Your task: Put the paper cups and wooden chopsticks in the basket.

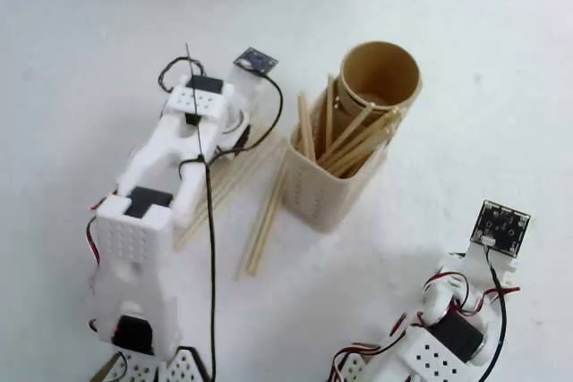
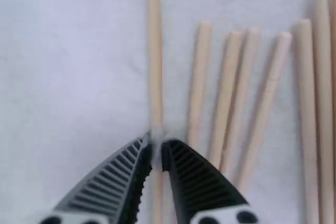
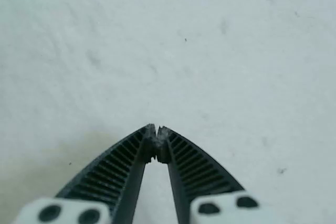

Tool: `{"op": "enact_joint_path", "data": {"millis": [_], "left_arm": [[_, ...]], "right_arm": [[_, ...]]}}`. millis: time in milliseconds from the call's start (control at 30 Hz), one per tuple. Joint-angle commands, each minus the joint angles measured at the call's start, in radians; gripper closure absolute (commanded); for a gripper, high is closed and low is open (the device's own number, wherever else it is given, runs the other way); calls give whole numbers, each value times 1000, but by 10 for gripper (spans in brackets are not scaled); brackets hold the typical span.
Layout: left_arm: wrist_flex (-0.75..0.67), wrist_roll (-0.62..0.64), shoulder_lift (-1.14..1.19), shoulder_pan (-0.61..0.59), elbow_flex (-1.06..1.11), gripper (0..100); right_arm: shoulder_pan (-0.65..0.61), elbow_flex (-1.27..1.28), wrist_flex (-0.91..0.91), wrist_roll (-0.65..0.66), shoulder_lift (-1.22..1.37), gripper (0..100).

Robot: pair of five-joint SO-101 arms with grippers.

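1. Since the left gripper (image 2: 156, 148) has its jaws pinched tight on a single chopstick (image 2: 153, 66) lying flat on the table (image 1: 81, 60), I'd say the step in hand is the pickup of one more stick. The grip sits partway along the stick, and the rest runs both ahead of and behind the fingertips.
2. Just beside that stick lie the loose chopsticks (image 2: 226, 93), roughly side by side on the table and none of them in the jaws.
3. From above, the left arm (image 1: 179, 158) is stretched out low over this pile, on the side of the basket (image 1: 318, 194) where more sticks (image 1: 264, 230) lean or lie against its wall; which it is I cannot tell.
4. The basket already holds the paper cups (image 1: 380, 78), which look nested, along with a bundle of chopsticks (image 1: 358, 140) slanting across its mouth.
5. The right gripper (image 3: 157, 142) is closed on nothing over bare table, well apart from the basket.
6. To my eye the task is well along, with only the sticks on the table left. The next move calls for a lift with the jaws kept tight, since a stick held partway along may swing or slip. Then comes a carry over the rim and a release into the gap between the cups and the wall.
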Motion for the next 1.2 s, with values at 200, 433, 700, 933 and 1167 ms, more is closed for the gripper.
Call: {"op": "enact_joint_path", "data": {"millis": [200, 433, 700, 933, 1167], "left_arm": [[-2, 89, -87, -99, -21, 976], [-115, 127, -390, -148, 95, 976], [-123, 190, -906, -33, 155, 976], [-181, 190, -1179, 268, 150, 976], [-417, 190, -1204, 496, 158, 976]], "right_arm": [[5, 11, 2, 9, 4, 981], [4, 11, 2, 9, 4, 981], [2, 11, 2, 9, 4, 981], [2, 11, 2, 9, 4, 981], [5, 11, 2, 9, 4, 981]]}}
